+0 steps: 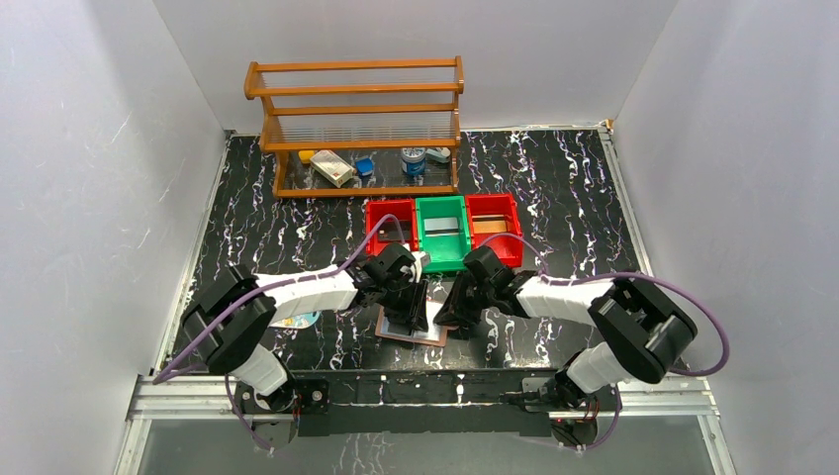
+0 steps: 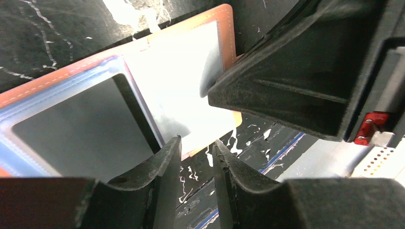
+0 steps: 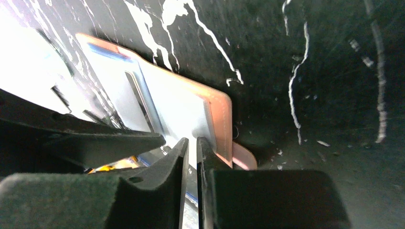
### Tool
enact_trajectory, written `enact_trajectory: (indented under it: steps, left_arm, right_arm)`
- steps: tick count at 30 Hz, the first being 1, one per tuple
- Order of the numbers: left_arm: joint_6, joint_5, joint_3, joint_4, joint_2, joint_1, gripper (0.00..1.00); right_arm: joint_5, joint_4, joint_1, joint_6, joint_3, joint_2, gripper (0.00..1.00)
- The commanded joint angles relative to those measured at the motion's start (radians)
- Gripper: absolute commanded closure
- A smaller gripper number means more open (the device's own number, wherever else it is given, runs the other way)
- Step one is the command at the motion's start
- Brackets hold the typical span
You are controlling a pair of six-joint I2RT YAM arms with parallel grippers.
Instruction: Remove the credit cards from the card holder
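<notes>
I see card holder (image 1: 411,331) flat on table (image 1: 297,228), left gripper (image 1: 408,309) over its left side, right gripper (image 1: 453,315) at its right edge. Three bins (image 1: 442,233) behind it, rack (image 1: 356,129) behind bins.

No writing, number or brand can be read anywhere. On the bottom shelf of the wooden rack (image 1: 354,134), a can (image 1: 414,161) and a box (image 1: 333,169) show patches of colour that may be print, but these are too small to make out. In front of the rack, the open card holder (image 2: 191,62) shows only a dark grey panel beside a plain white one.
</notes>
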Motion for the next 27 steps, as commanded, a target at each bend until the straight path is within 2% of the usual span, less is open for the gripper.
enact_trajectory:
  steps: [1,8,11,18,27]
  left_arm:
    - [0.022,-0.070,0.033,-0.074,-0.100,-0.006,0.70]
    - [0.042,-0.323,0.046,-0.205,-0.239,-0.004,0.55]
    - [0.041,-0.379,0.044,-0.250,-0.232,-0.004,0.52]
    - [0.034,-0.341,0.023,-0.234,-0.170,-0.005,0.53]
    - [0.031,-0.310,0.011,-0.224,-0.123,-0.005,0.58]
  right_arm:
    - [-0.014,0.007,-0.006,-0.031,-0.020,0.033,0.79]
    - [-0.001,-0.009,-0.007,-0.055,0.002,0.039,0.76]
    - [0.003,-0.024,-0.007,-0.072,0.027,0.034,0.75]
    - [-0.006,-0.029,-0.007,-0.089,0.074,0.023,0.70]
    - [-0.076,0.048,0.003,-0.082,0.114,0.056,0.65]
